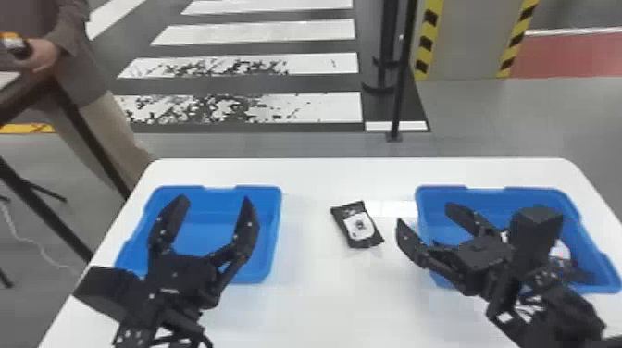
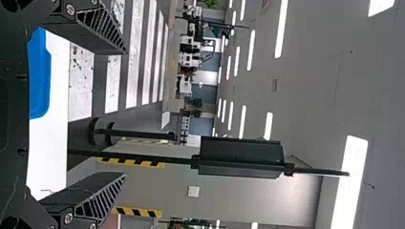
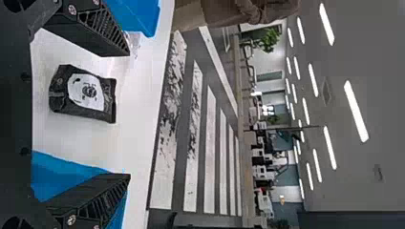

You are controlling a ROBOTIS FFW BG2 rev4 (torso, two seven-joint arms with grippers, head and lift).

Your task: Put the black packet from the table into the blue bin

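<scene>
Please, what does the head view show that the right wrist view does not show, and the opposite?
Head view: the left gripper, open, above the left blue bin; a pale item inside the right blue bin; and a pillar with yellow-black striped edges.

Right wrist view: ceiling lights and a green plant.

Both: the black packet flat on the white table, the open right gripper, parts of both bins, and white floor stripes.

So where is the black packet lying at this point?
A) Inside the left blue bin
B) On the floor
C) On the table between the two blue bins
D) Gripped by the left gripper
C: the black packet lies on the white table with a blue bin to either side.
</scene>
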